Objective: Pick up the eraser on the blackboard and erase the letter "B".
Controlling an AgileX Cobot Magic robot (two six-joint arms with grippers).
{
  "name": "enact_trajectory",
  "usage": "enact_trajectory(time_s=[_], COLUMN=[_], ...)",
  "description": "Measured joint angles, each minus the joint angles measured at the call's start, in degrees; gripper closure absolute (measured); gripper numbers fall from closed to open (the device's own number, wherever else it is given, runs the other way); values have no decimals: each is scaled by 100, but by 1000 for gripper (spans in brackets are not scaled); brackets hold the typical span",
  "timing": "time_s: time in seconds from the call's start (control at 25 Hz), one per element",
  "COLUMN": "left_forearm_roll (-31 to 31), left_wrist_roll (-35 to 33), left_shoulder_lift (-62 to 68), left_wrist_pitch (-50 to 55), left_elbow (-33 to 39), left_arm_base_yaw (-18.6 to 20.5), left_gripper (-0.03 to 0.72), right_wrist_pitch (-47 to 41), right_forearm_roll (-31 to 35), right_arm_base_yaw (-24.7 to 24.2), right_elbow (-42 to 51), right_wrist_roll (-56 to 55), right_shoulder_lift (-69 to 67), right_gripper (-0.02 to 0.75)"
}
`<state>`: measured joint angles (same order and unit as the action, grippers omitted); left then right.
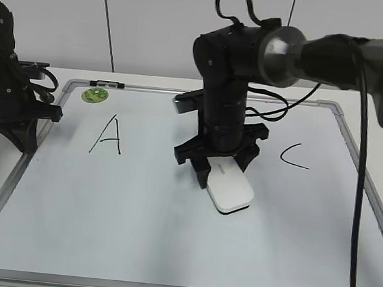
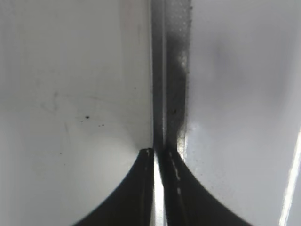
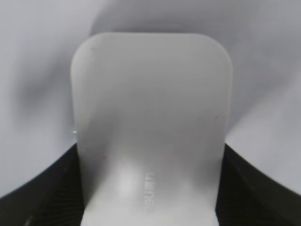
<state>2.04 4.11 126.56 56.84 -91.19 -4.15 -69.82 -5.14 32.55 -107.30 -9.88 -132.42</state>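
Observation:
The blackboard (image 1: pixel 137 213) is a large white board with a silver-grey frame, lying flat. The white eraser (image 1: pixel 230 188) lies flat on it in the middle, between the black "A" and "C". My right gripper (image 1: pixel 220 165) is shut on the eraser's far end; in the right wrist view the eraser (image 3: pixel 150 117) fills the space between the jaws (image 3: pixel 150 188). The letter "B" does not show; the right arm and eraser cover the middle. My left gripper (image 1: pixel 24 137) is shut and empty at the board's left frame, and its jaws (image 2: pixel 157 155) sit over the frame strip (image 2: pixel 164 70).
A black "A" (image 1: pixel 107 135) is at the board's left and a black "C" (image 1: pixel 293 155) at its right. A round green sticker (image 1: pixel 94 95) and a small black-and-white clip (image 1: pixel 107 82) sit at the far left corner. A white wall stands behind.

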Motion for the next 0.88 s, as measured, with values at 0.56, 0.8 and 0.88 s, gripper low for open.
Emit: enact_trajectory(time_s=[0.56,0.8,0.88], left_forearm_roll=[-11,-11,-11], left_wrist_roll=[0,0,0], left_shoulder_lift=[0,0,0], left_wrist_pitch=[0,0,0], left_elbow=[0,0,0], left_arm_base_yaw=[0,0,0], left_gripper=[656,655,655], right_wrist_pitch=[0,0,0], right_forearm_roll=[-269,-413,-425], right_arm_base_yaw=[-552,-896,-1077], right_elbow=[49,236,444], right_wrist_roll=[-116,-139,-150], right_shoulder_lift=[234,1084,1323], right_gripper=[226,226,226])
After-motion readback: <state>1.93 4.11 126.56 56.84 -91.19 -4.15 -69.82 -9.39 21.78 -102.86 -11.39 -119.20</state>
